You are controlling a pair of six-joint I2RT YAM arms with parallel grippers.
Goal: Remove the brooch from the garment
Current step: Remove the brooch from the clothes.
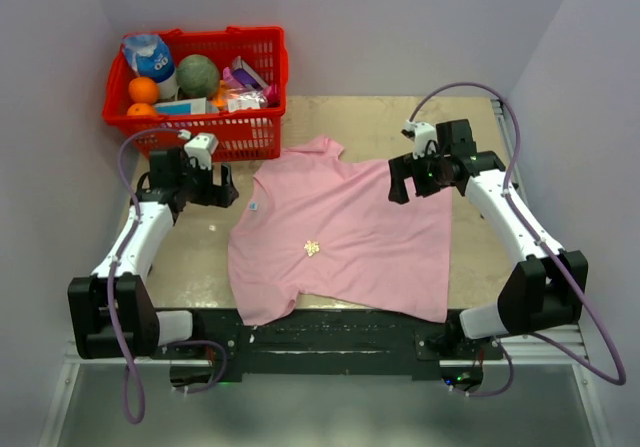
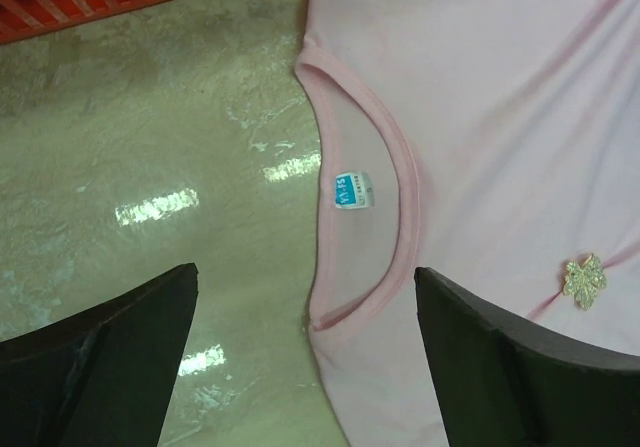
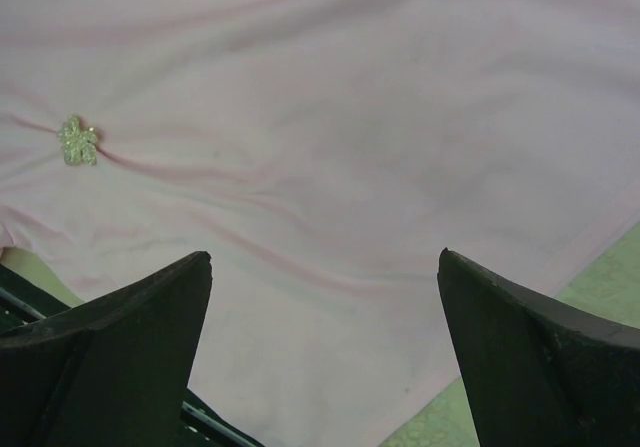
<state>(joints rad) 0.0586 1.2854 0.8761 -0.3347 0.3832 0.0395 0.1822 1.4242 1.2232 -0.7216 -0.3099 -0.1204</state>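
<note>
A light pink T-shirt, the garment (image 1: 350, 237), lies flat on the table. The brooch (image 1: 312, 248), a tiny gold-white flower cluster, is pinned near the shirt's middle. In the wrist views the brooch (image 2: 584, 280) shows right of the collar, and the brooch (image 3: 77, 141) shows at the left on wrinkled cloth. My left gripper (image 1: 222, 187) hovers open beside the collar (image 2: 400, 187), left of the shirt, nothing between its fingers. My right gripper (image 1: 400, 179) hangs open over the shirt toward its hem, empty too. The garment (image 3: 350, 167) fills the right wrist view.
A red basket (image 1: 268, 77) with fruit, a bottle and packets stands at the back left, just behind the left gripper. A small blue-white tag (image 2: 352, 190) sits inside the collar. Bare tabletop (image 2: 150, 167) lies left of the shirt. Purple walls close in the sides.
</note>
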